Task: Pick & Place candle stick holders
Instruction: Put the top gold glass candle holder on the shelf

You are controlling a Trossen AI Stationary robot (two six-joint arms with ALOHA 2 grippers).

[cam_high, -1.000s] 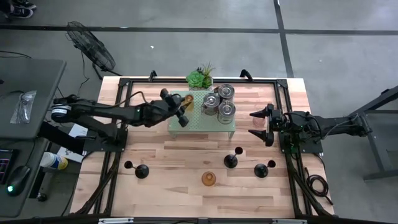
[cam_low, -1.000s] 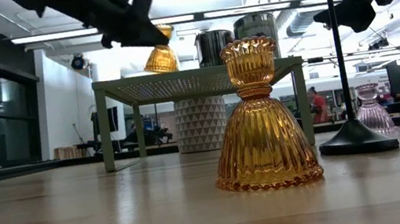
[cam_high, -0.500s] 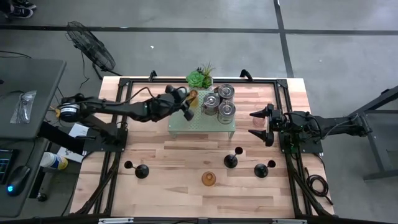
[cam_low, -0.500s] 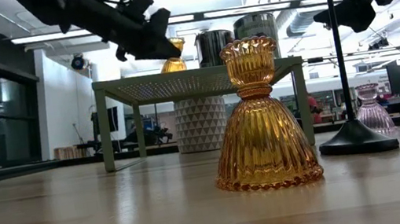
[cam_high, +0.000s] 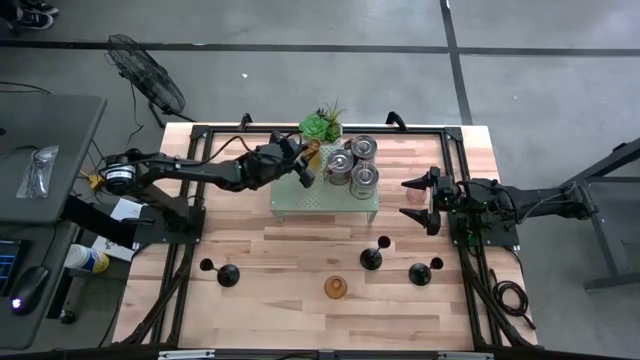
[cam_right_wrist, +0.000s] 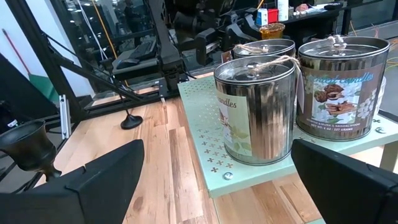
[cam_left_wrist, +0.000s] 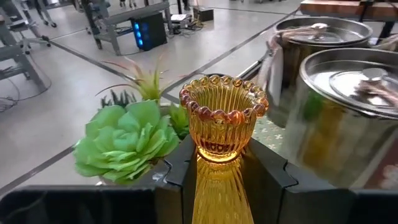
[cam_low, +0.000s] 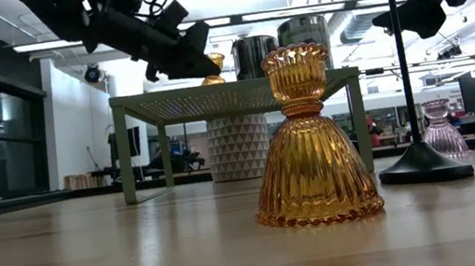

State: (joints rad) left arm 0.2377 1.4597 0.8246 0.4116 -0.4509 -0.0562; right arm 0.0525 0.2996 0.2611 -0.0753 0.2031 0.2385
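My left gripper (cam_high: 303,163) reaches over the pale green stand (cam_high: 330,202) and is shut on an amber glass candle stick holder (cam_left_wrist: 224,118), close to the green plant (cam_left_wrist: 127,137) and the silvery tins (cam_high: 352,165). Whether the holder's base rests on the stand I cannot tell. On the table near the front stand another amber holder (cam_low: 310,141) and three black holders (cam_high: 371,258). My right gripper (cam_high: 424,201) waits open at the table's right side, with a pink glass holder (cam_low: 445,132) beside it. My left gripper pinches the amber holder between its two fingers (cam_left_wrist: 177,171), at the narrow neck (cam_left_wrist: 217,157) just below the beaded cup. The fingers come nearly level from the table's left. The holder stands upright in the hold, cup up, and its ribbed body (cam_left_wrist: 216,196) widens below the fingers.
Three silvery tins (cam_right_wrist: 256,109) crowd the stand's right half. The plant's pot (cam_low: 238,147) sits at the stand's far edge. A black frame (cam_high: 200,130) runs around the table. Bare wood lies at the near left.
My left gripper has carried the amber holder over the stand toward the table's far edge and a little right, nearer the plant and tins, sinking slightly. The holder has stayed upright in the hold.
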